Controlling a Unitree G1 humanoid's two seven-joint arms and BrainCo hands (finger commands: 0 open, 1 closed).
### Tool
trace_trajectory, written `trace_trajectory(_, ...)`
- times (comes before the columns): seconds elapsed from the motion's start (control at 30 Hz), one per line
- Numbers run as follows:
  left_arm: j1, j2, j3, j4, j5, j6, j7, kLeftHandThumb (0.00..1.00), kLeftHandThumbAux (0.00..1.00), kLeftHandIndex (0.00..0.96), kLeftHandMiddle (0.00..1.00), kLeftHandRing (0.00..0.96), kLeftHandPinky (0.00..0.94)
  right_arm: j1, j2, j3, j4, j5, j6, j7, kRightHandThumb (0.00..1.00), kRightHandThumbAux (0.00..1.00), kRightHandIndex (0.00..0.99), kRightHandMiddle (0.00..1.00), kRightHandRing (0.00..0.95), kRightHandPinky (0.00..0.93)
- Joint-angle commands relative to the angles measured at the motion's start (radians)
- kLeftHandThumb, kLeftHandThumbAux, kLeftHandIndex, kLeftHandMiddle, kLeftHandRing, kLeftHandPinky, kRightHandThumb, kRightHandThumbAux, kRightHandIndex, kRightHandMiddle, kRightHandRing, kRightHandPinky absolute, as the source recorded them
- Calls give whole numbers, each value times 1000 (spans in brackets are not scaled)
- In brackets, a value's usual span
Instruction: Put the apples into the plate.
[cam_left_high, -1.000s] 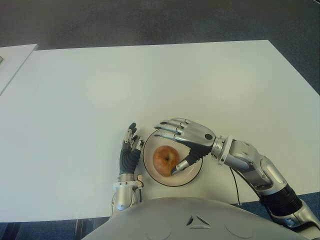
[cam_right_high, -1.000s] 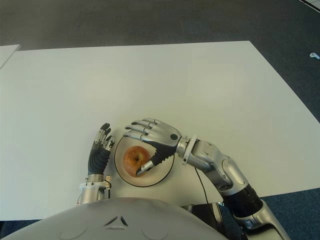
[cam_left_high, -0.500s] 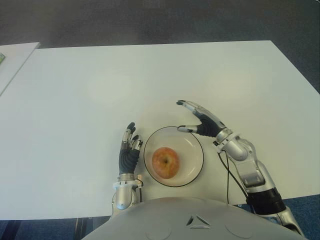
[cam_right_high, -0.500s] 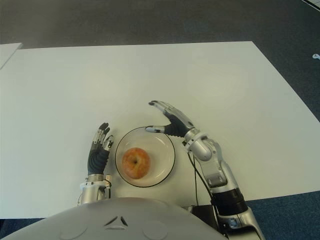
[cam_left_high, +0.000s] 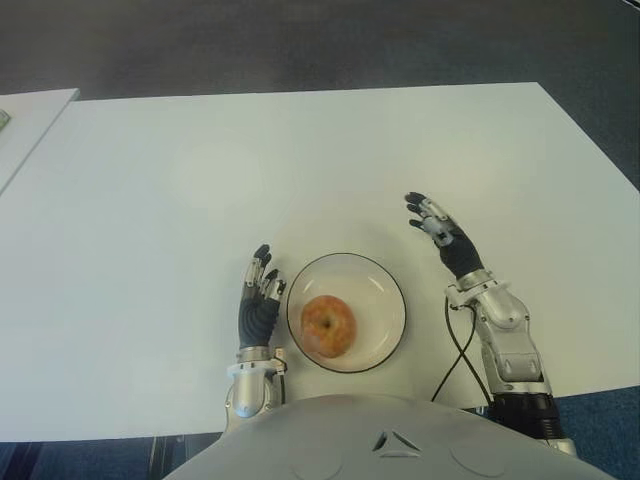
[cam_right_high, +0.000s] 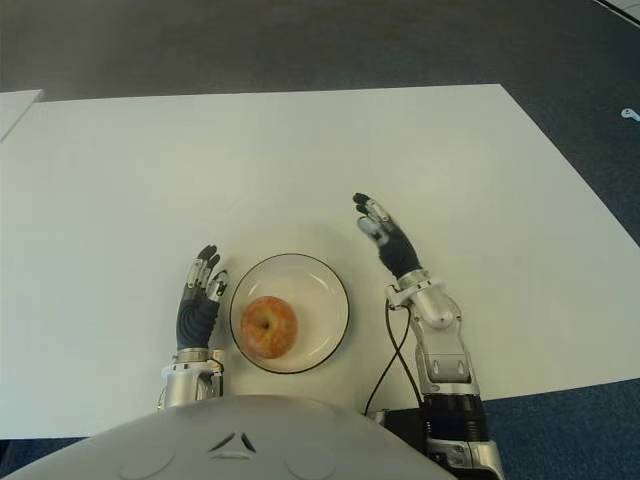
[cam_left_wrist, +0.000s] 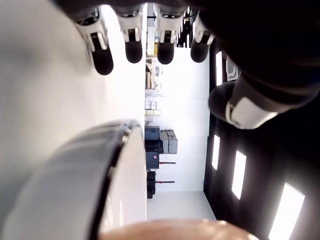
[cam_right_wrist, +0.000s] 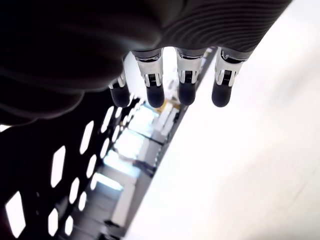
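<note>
My right robot hand (cam_left_high: 440, 233) shows right of centre in the eye view, fingers straight and spread, gripping nothing, apart from the plate (cam_left_high: 385, 290) to its lower left. My left robot hand (cam_left_high: 260, 298) shows just beside the plate's left rim, fingers extended and relaxed, also empty. The red-yellow apple (cam_left_high: 329, 325) sits inside the white dark-rimmed plate, toward its lower left part. The plate stands on the white worktop (cam_left_high: 300, 170), low in the frame near my torso.
</note>
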Motion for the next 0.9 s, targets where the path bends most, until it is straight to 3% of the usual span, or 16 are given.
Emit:
trace_trajectory(0.03,26,-23,-9,0,12,29,13,8,529,0,0,0,0,28,27,-55,20,107,54,0,88,273,0,0,0,0)
trace_trajectory(0.47,40,-1,4,-11,-10,10,-2,0,524,0,0,0,1,103,76,-117,-16,245,77,-16,75,274,0,0,0,0)
trace_trajectory(0.9,48,16,24,8,-20,-31,-11,8,515,0,0,0,1,148,57,-129,16,242,44,12,38,263,0,0,0,18)
